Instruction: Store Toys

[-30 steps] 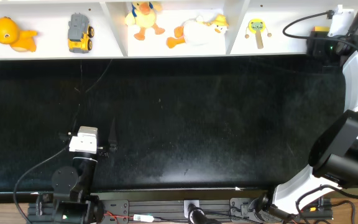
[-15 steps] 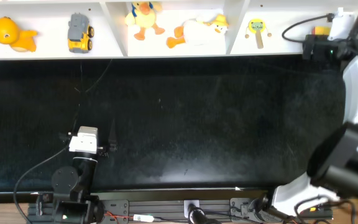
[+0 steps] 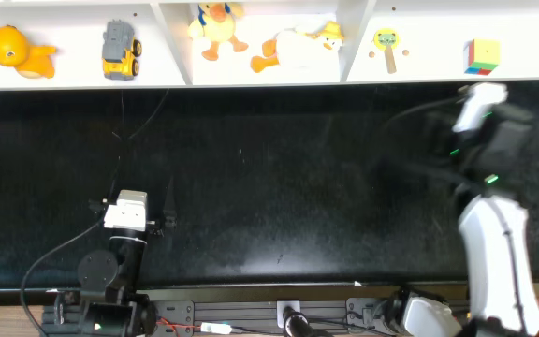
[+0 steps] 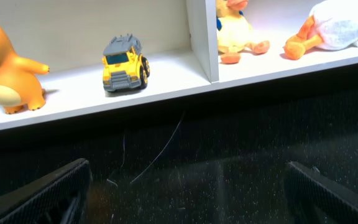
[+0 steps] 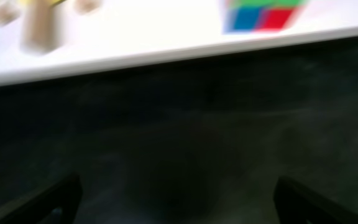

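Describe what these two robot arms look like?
The right arm has smooth white shells, black joints, small green lights and a black cable. The left arm is black, with a white block at its wrist and a looping black cable. Both have dark, flat fingers.

no readable text, labels or numbers on any toy or surface
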`<act>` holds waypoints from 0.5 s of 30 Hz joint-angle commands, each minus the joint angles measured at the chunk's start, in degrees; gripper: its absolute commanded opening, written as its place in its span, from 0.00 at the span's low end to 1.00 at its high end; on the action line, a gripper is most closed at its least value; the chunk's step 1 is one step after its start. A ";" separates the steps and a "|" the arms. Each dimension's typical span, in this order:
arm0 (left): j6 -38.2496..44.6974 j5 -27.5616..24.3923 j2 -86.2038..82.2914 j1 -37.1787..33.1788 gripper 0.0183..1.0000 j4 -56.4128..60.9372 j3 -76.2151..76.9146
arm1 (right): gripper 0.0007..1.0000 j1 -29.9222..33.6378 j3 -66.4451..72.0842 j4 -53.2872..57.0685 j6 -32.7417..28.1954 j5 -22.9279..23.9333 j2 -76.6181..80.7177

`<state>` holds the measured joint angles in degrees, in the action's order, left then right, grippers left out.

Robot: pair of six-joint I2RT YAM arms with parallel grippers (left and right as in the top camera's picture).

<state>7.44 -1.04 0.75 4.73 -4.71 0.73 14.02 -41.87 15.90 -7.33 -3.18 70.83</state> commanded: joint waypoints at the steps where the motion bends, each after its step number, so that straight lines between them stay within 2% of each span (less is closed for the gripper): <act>1: -1.07 -0.31 -0.59 -0.33 1.00 -0.04 -0.28 | 1.00 -11.78 7.87 -2.25 4.59 8.70 -9.75; 5: -1.07 -0.31 -0.59 -0.33 0.99 -0.04 -0.28 | 1.00 -17.11 16.41 -3.06 6.95 8.59 -18.21; 10: -1.07 -0.31 -0.59 -0.33 1.00 -0.04 -0.28 | 1.00 -16.94 29.90 -11.96 7.23 8.61 -33.62; 15: -1.07 -0.31 -0.59 -0.33 1.00 -0.04 -0.28 | 1.00 -17.00 38.64 -11.98 7.13 6.69 -49.57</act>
<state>7.44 -1.04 0.75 4.73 -4.71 0.71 -2.94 -6.15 4.21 -1.04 4.43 27.09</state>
